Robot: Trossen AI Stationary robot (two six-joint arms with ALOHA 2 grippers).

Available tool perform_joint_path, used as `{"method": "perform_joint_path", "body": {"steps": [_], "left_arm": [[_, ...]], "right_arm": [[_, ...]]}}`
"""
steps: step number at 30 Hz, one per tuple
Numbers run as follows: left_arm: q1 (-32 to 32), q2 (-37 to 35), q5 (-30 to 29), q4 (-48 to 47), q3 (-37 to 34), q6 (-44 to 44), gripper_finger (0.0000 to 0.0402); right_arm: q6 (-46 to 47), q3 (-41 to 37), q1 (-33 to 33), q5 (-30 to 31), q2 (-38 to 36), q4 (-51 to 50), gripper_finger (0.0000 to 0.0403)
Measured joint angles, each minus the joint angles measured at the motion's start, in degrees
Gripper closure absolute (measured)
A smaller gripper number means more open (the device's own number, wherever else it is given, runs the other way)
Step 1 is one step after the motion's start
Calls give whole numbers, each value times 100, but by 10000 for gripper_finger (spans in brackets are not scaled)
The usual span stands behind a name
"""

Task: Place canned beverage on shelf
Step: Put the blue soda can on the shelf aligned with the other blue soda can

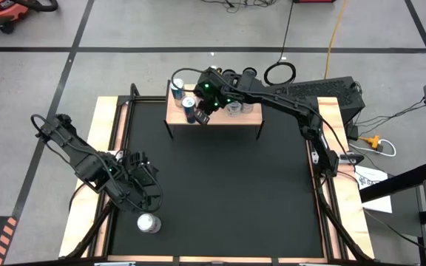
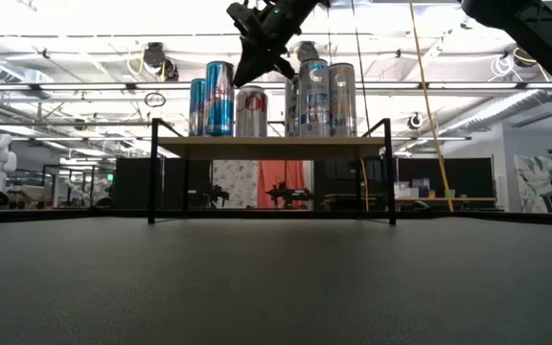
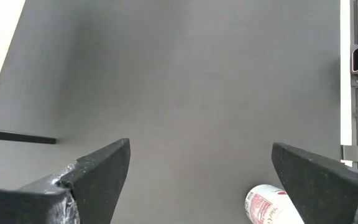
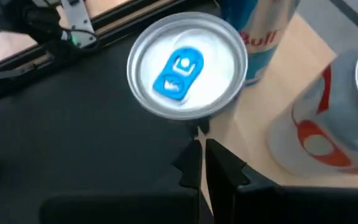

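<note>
Your right gripper (image 4: pixel 201 155) is closed, its two dark fingers pressed together with nothing between them. It hangs above the cans on the shelf (image 1: pixel 214 116), and in the wrist view its tips sit just beside the rim of a blue and silver can (image 4: pixel 188 65), which you see from above: a round, shiny metal lid with a blue pull tab. I cannot tell if the tips touch this rim. In the low view the same gripper (image 2: pixel 257 59) is over the cans near the shelf's left half.

Your left gripper (image 3: pixel 201 168) is fully open and holds nothing; its two wedge-shaped dark fingers stand wide apart over the matte black table mat (image 1: pixel 220 192). Just beside it, one white can with red print (image 3: pixel 271 204) stands upright on the mat. In the high view this can (image 1: pixel 149 222) is near the front left corner of the table, close below the left gripper (image 1: pixel 140 179).

The shelf has a pale, smooth wooden top and thin black metal legs. It stands at the far edge of the mat, under your right gripper. In the low view I count about six upright cans on it: two blue and silver, one shorter white one with red letters (image 2: pixel 251 112), and tall silver ones (image 2: pixel 326 99) on the right. They are all cylinders, standing close together.
</note>
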Motion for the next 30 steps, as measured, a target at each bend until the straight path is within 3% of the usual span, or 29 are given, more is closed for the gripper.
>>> {"method": "perform_joint_path", "body": {"steps": [14, 30], "left_arm": [[-2, 0, 0, 2, 0, 0, 8], [-1, 0, 0, 4, 0, 3, 8]], "right_arm": [[114, 0, 11, -3, 11, 582, 399], [264, 0, -34, 153, 54, 513, 399]]}}
